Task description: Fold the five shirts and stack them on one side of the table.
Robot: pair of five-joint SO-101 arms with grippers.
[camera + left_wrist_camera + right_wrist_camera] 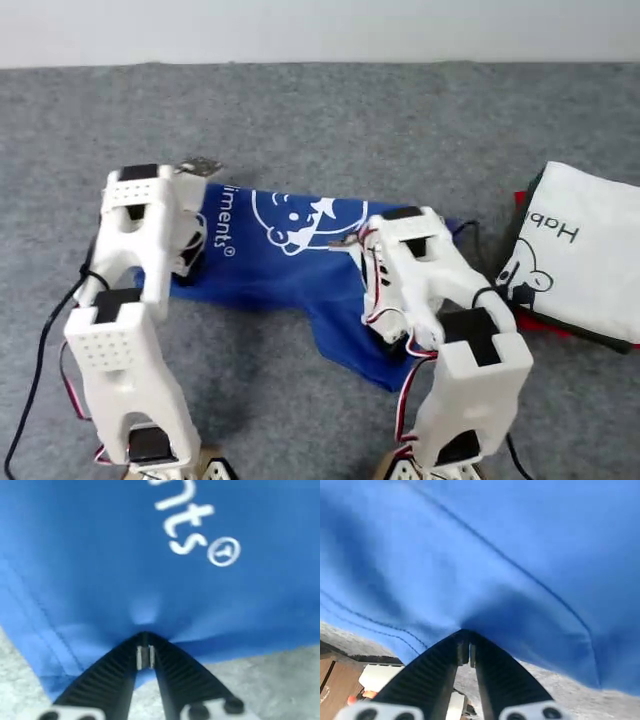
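Blue white-printed cloth shirt (pixel 290 250) looks mid-fold, left gripper (pixel 145 654) and right gripper (pixel 465 652) both clamped on its fabric; next, likely, letting go of the shirt where it lies.

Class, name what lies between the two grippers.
The blue shirt: in the high view its printed middle lies between the left gripper and right gripper, both pinching it.

grey carpet-like tabletop (pixel 330 120); plain white wall (pixel 320 30) behind far edge; even, soft light.
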